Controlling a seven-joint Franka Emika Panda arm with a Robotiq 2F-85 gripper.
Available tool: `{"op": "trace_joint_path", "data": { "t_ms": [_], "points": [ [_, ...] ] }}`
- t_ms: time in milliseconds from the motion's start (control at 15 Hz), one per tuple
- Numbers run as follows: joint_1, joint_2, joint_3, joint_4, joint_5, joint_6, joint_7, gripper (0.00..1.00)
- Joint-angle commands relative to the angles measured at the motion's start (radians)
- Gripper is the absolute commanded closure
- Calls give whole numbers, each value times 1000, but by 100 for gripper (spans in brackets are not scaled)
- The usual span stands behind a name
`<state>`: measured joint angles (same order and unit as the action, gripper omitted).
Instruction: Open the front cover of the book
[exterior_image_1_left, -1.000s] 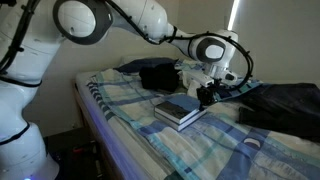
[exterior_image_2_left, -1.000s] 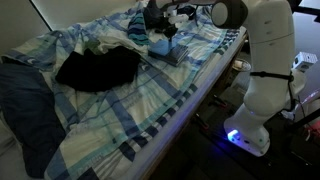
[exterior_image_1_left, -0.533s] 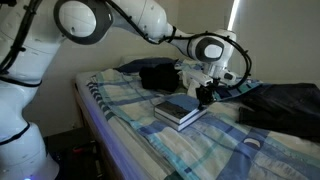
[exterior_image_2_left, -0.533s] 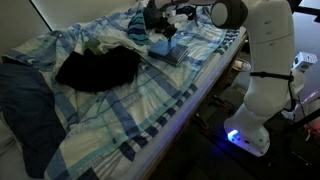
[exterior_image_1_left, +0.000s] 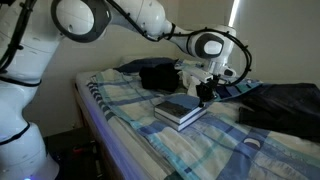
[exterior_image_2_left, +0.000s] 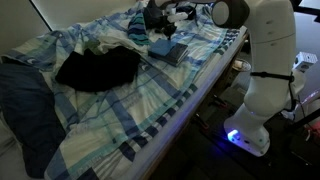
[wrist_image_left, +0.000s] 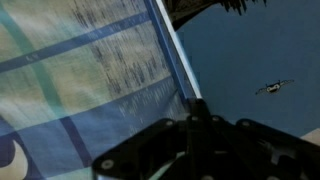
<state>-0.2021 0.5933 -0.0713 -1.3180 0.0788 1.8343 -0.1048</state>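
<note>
Ok, the book (exterior_image_1_left: 180, 110) lies flat on another book on the plaid bedding (exterior_image_1_left: 120, 100), near the middle of the bed. In both exterior views the dark side faces up. The front cover (exterior_image_1_left: 181, 105) is down on the page block, no pale inner face showing anywhere, so nothing of the opening is done yet.

The gripper (exterior_image_1_left: 205, 94) hangs at the book's far edge, low and right by the corner; touching or just above, can't tell from an exterior view. The wrist cam helps: fingers pinched together w/ nothing between them (no cover, no page, just a clenched tool). They sit over the line where the dark blue board meets the bedding.

So approx. status: approach done, tool parked at the edge, lift not started. Left to do, as I judge it: get a fingertip under or against the cover's lip, raise it, then swing it over the spine until it stays open. The thin board on top of another book could be tricky, and the whole book might slide or tip instead of opening.

The dark clothing (exterior_image_2_left: 98, 68) is well apart from the book, not in the way.
</note>
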Motion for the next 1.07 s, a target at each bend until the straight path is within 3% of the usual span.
{"op": "trace_joint_path", "data": {
  "t_ms": [0,1000],
  "points": [
    [13,-47,-3,-28,-13,-18,11,97],
    [46,-138,-5,-79,-55,-24,-3,98]
  ]
}}
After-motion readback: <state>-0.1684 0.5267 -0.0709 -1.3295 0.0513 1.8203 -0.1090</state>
